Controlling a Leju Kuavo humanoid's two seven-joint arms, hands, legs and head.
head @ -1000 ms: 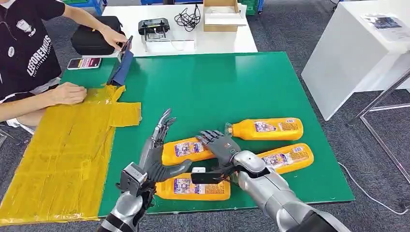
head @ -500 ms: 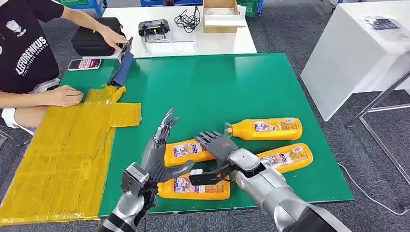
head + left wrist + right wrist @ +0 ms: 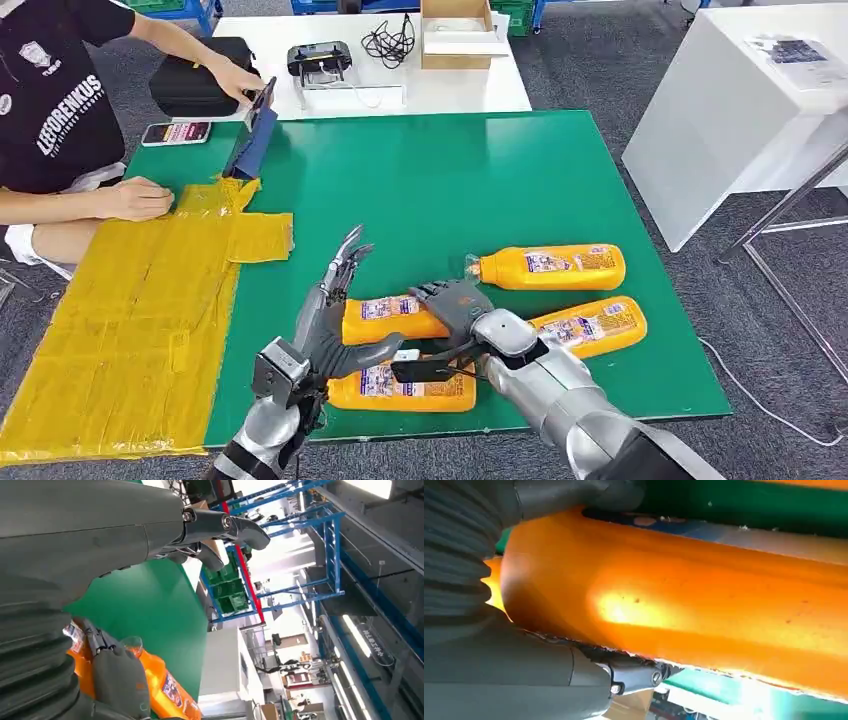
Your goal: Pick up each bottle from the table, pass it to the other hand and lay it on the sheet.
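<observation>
Several orange bottles lie on the green mat (image 3: pixel 450 180). My right hand (image 3: pixel 458 304) wraps the right end of the middle-left bottle (image 3: pixel 385 318); in the right wrist view the same bottle (image 3: pixel 704 610) sits tight between thumb and fingers. My left hand (image 3: pixel 330 315) stands open at that bottle's left end, fingers (image 3: pixel 225 525) straight and thumb (image 3: pixel 120 680) spread beneath. One bottle (image 3: pixel 400 388) lies nearest me, partly under both arms. Another bottle (image 3: pixel 550 266) and a third (image 3: pixel 590 326) lie to the right. The yellow sheet (image 3: pixel 120 320) covers the table's left side.
A person sits at the left with one hand (image 3: pixel 140 198) resting on the sheet's far end and the other at a black case (image 3: pixel 195 85). A phone (image 3: pixel 175 131) lies nearby. A white table (image 3: pixel 380 60) stands behind, a white cabinet (image 3: pixel 730 110) at right.
My right hand has settled lower onto the middle-left bottle and closed round it. The left hand has edged slightly toward the bottle. The person's arm shifted a little.
</observation>
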